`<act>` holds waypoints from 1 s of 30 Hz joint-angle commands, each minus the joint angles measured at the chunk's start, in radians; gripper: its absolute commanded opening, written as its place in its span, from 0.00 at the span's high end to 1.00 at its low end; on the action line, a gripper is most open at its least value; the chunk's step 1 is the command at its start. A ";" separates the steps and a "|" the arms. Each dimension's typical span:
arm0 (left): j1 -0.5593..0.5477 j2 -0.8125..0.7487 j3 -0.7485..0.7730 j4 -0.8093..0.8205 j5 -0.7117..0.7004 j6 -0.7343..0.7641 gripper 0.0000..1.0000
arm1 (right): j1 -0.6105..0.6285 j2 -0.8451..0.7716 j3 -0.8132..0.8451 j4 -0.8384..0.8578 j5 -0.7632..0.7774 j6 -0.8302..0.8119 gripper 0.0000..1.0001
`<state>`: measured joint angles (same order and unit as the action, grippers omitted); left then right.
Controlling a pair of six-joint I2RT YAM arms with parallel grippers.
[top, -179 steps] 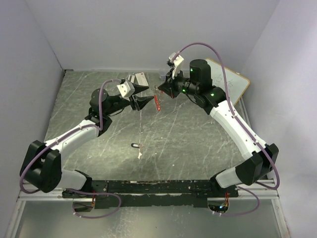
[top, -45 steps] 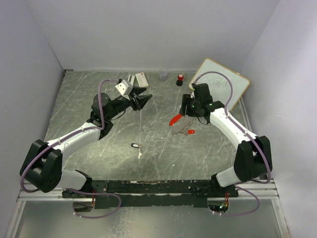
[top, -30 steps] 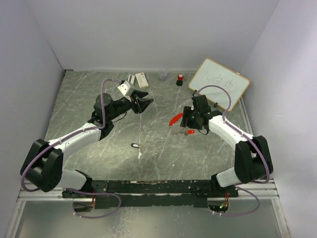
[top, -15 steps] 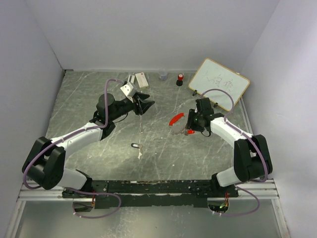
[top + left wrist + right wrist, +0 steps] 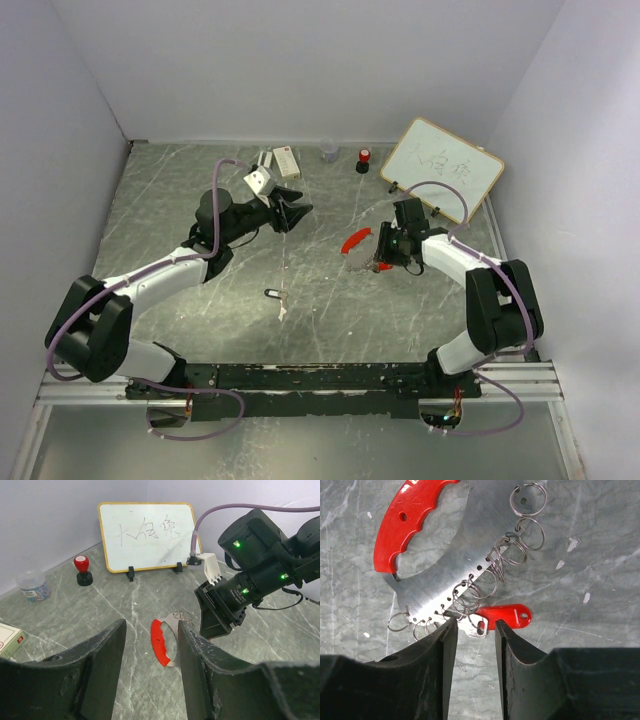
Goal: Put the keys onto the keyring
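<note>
The keyring (image 5: 355,241) lies flat on the table, a curved red handle (image 5: 407,520) on a silver plate (image 5: 451,566) with several wire rings. The red-headed key (image 5: 507,616) lies just below the plate, its silver blade (image 5: 472,627) among the rings. My right gripper (image 5: 474,624) is down over this key, open with a narrow gap, one fingertip on each side of the blade end. The black-headed key (image 5: 270,293) lies alone at centre left. My left gripper (image 5: 290,212) hovers open and empty, with the keyring (image 5: 161,642) seen through its gap (image 5: 151,625).
A small whiteboard (image 5: 443,170) leans at the back right. A red-topped stamp (image 5: 363,160), a small clear pot (image 5: 329,152) and a white box (image 5: 282,160) stand along the back. A white scrap (image 5: 283,311) lies beside the black key. Walls close three sides.
The keyring, held up by my right gripper six seconds ago, now lies on the table. Over the last second the right gripper settled over the red key and its jaws narrowed. The left gripper sank slightly and turned.
</note>
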<state>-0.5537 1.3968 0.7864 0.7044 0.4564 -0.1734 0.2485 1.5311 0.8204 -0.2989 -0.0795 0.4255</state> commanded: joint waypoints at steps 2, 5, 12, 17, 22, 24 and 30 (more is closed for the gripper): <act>-0.009 0.011 0.008 0.000 -0.002 0.003 0.44 | -0.007 0.022 -0.012 0.033 -0.011 -0.017 0.66; -0.009 0.013 0.011 -0.006 -0.003 0.006 0.44 | -0.008 0.033 -0.014 0.036 -0.010 -0.019 0.68; -0.009 0.012 0.011 -0.016 -0.007 0.013 0.44 | -0.008 0.045 -0.018 0.041 -0.009 -0.026 0.69; -0.009 0.015 0.014 -0.018 -0.005 0.013 0.44 | -0.007 0.051 -0.016 0.042 -0.003 -0.028 0.78; -0.009 0.018 0.019 -0.018 -0.005 0.013 0.44 | -0.007 0.057 -0.014 0.042 0.001 -0.031 0.84; -0.009 0.018 0.020 -0.022 -0.004 0.014 0.44 | -0.007 0.053 -0.013 0.040 0.002 -0.031 0.88; -0.009 0.018 0.019 -0.014 -0.008 0.013 0.44 | -0.003 -0.002 0.006 0.012 0.019 -0.065 1.00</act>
<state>-0.5537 1.4067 0.7864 0.6834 0.4557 -0.1650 0.2478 1.5768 0.8143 -0.2741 -0.0826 0.3969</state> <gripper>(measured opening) 0.564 0.009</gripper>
